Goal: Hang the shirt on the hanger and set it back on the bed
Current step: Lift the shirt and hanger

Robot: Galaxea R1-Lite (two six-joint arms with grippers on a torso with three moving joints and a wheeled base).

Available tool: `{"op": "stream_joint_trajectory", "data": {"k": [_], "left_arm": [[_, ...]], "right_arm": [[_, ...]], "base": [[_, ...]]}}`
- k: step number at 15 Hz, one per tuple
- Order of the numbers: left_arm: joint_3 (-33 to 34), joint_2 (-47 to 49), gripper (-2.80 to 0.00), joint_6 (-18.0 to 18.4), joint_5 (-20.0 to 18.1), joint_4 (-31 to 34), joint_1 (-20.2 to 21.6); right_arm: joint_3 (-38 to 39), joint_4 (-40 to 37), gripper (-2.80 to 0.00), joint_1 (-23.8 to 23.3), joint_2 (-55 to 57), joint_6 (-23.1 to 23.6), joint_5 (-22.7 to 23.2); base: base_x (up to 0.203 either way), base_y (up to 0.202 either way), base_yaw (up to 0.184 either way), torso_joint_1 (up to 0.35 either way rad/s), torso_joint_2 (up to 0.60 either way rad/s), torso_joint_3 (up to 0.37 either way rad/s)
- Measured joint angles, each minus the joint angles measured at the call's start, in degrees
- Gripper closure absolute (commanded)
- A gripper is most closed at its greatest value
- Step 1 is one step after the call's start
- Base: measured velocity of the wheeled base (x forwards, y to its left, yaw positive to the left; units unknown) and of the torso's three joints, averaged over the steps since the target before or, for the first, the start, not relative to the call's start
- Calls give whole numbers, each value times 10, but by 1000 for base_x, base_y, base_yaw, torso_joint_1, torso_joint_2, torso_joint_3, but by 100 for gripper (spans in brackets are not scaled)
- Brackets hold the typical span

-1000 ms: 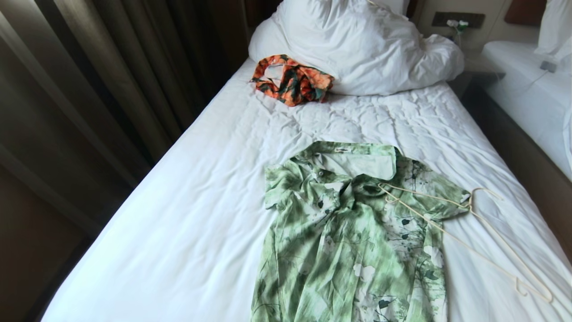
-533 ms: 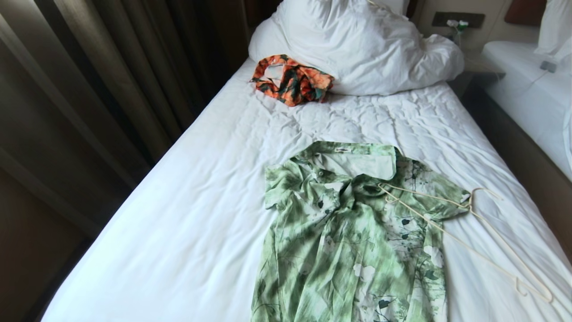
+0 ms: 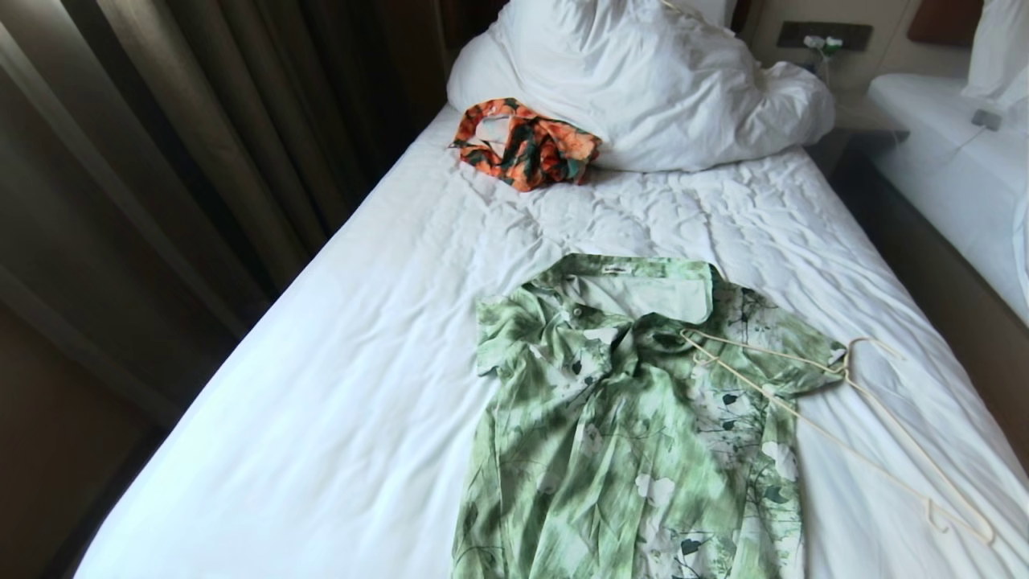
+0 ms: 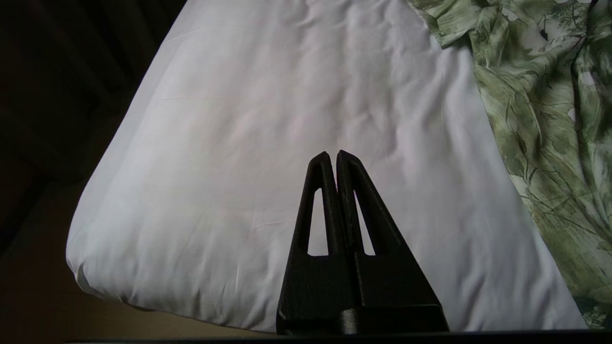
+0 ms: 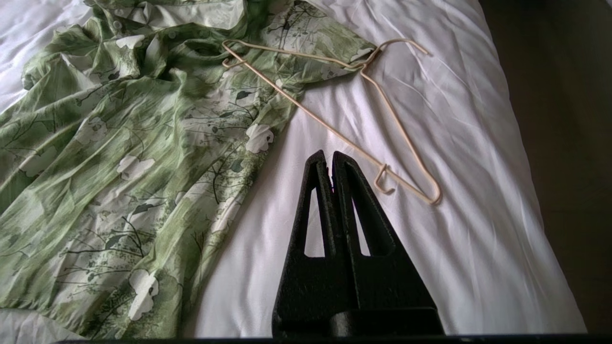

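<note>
The green floral shirt [image 3: 635,418] lies flat and face up on the bed [image 3: 362,386], collar toward the pillows. The cream wire hanger [image 3: 836,418] rests partly on the shirt's right shoulder and partly on the sheet, its hook just past the sleeve. Neither arm shows in the head view. My right gripper [image 5: 327,155] hangs shut and empty above the bare sheet, just short of the hanger [image 5: 363,114] and beside the shirt [image 5: 119,157]. My left gripper [image 4: 333,155] is shut and empty over white sheet [image 4: 267,143], with the shirt [image 4: 545,110] off to one side.
White pillows [image 3: 643,80] are heaped at the bed's head, with a crumpled orange and dark green garment [image 3: 522,145] beside them. Dark curtains [image 3: 161,161] run along the left edge. A gap and a second white bed [image 3: 949,169] lie to the right.
</note>
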State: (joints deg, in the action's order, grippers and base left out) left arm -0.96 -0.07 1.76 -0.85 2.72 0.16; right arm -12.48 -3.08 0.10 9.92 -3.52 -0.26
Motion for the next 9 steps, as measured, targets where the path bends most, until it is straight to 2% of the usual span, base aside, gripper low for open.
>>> {"op": "stream_joint_trajectory", "data": {"k": [2,5,9], "left_arm": [[0,0,0,0,0,0,0],[0,0,0,0,0,0,0],[0,0,0,0,0,0,0]], "right_arm": [[-44,1,0,0,62,-14,0],[-115,3,0,0,167,-60,1],[-193,5,0,-5,325,-150,5]], "base": [[0,0,0,0,0,0],[0,0,0,0,0,0],[0,0,0,0,0,0]]}}
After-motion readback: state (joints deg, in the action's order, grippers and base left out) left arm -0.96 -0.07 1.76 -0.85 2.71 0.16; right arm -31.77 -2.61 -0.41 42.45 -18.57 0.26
